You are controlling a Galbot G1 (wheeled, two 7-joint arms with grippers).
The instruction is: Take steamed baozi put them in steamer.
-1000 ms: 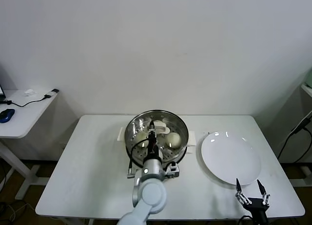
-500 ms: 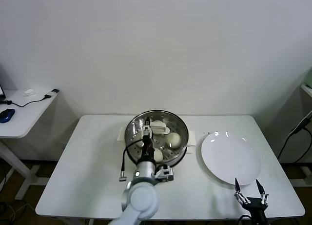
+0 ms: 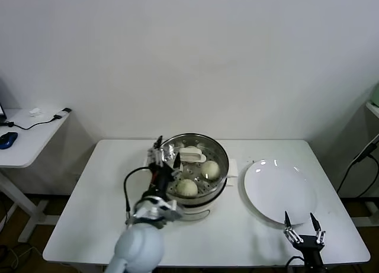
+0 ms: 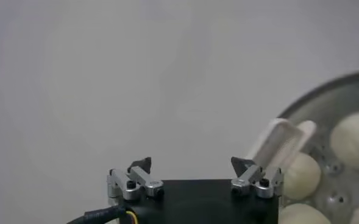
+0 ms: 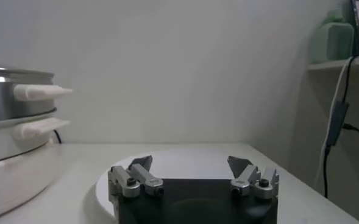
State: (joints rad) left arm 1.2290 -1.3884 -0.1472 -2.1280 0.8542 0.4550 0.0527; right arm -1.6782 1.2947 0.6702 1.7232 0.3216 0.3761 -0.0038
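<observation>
Steel steamer (image 3: 192,144) mid-table, baozi (image 3: 187,188) inside; bare tabletop (image 3: 100,202) to its left. Left gripper (image 3: 166,153) over steamer's left rim, jaws wide, empty. Right gripper (image 3: 302,224) near plate (image 3: 279,191) front edge, wide, empty.

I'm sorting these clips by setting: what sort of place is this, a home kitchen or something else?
Probably a lab or office test room, not a kitchen: a plain white table against a bare white wall, holding only a shiny round steel steamer and a flat white plate, with a side desk carrying a blue computer mouse.
</observation>
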